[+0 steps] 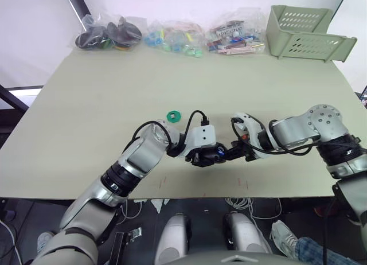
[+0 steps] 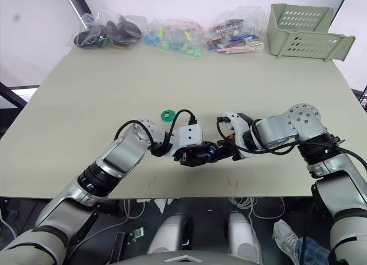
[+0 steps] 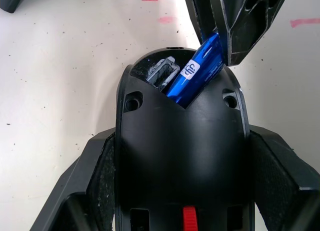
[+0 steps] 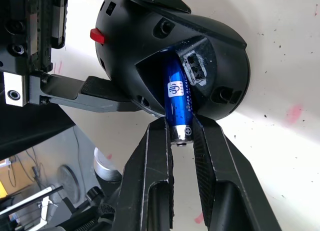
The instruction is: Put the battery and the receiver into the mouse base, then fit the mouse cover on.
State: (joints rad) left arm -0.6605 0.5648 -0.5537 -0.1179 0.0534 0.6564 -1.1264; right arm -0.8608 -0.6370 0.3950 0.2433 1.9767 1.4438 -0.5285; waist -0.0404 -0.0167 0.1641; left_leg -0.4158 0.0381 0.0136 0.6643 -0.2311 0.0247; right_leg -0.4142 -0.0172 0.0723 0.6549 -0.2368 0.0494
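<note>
My left gripper (image 1: 202,156) is shut on the black mouse base (image 3: 182,141), holding it by both sides just above the table near the front edge. My right gripper (image 4: 181,136) is shut on one end of the battery (image 4: 177,98), a blue cylinder with a white label. The battery's other end is tilted into the base's open recess (image 3: 186,86). Beside it, a grey rectangular plug end (image 3: 162,73) that looks like the receiver sits in its slot. The two grippers meet tip to tip (image 1: 225,154). The mouse cover is out of view.
A flat round green disc (image 1: 173,115) lies just behind my left wrist. Clear bags of parts (image 1: 109,32) (image 1: 175,35) (image 1: 235,35) line the table's far edge, with a pale green basket (image 1: 307,32) at the far right. Red marks dot the front edge.
</note>
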